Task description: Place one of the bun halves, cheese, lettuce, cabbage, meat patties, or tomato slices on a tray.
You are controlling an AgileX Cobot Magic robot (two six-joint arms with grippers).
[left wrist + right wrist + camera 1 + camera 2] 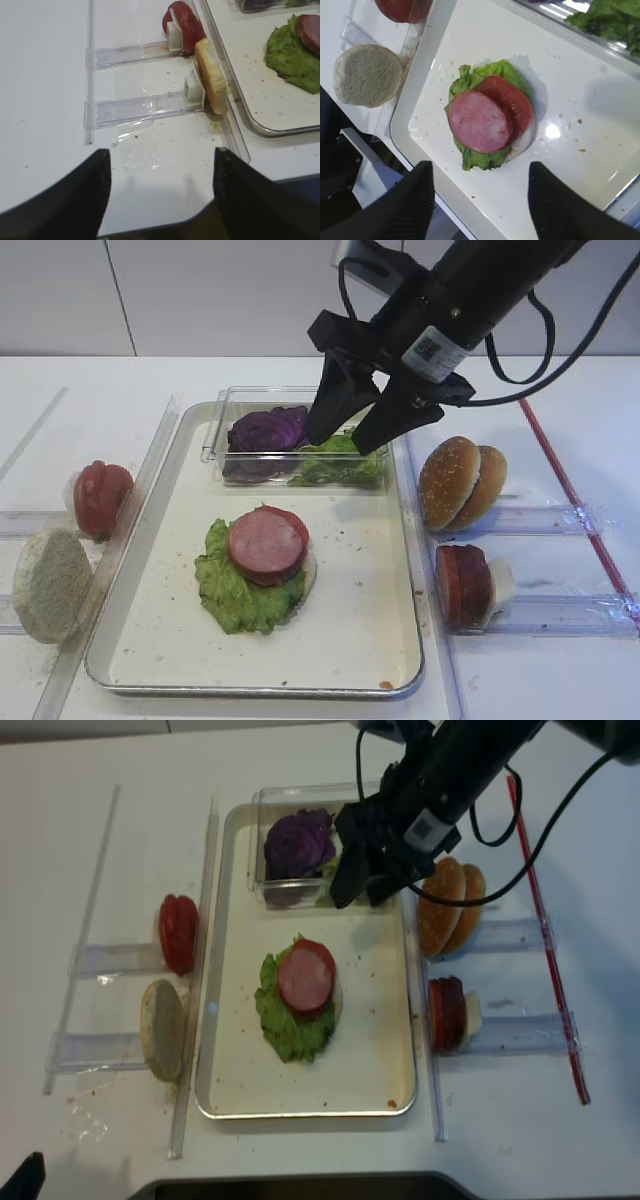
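On the white table, silver tray, both grippers' jaws wide, empty.

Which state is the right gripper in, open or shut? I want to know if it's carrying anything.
Open and empty: the right gripper hangs over the clear box, jaws spread, nothing between them in the wrist view.

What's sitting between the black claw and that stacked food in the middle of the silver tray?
The front of the clear box, with green lettuce in it, and then bare cream tray floor with crumbs lie between the open right gripper and the lettuce-and-patty stack, clearest in the exterior high view.
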